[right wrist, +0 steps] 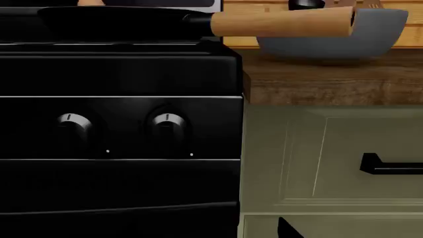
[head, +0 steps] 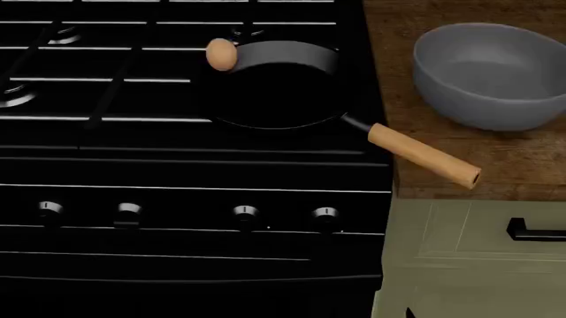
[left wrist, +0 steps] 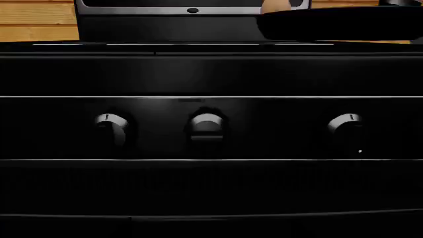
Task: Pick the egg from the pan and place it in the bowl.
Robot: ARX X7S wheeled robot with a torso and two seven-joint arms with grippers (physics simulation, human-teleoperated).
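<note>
The tan egg (head: 221, 54) rests at the far left rim of the black pan (head: 274, 86), which stands on the stove with its wooden handle (head: 425, 156) reaching out over the wooden counter. Right of the pan, the blue-grey bowl (head: 491, 73) stands on that counter. From the left wrist view the egg (left wrist: 276, 5) peeks over the pan (left wrist: 343, 22). The right wrist view has the pan (right wrist: 112, 22), its handle (right wrist: 284, 22) and the bowl (right wrist: 343, 44) behind. Only a dark tip (right wrist: 288, 229) shows at the right wrist view's edge; neither gripper shows its fingers plainly.
The black stove front (head: 195, 218) carries a row of silver knobs (head: 246, 213). Burner grates (head: 97, 79) lie left of the pan. A pale green cabinet (head: 460, 252) with a black drawer handle (head: 535, 233) sits below the wooden counter (head: 398, 26).
</note>
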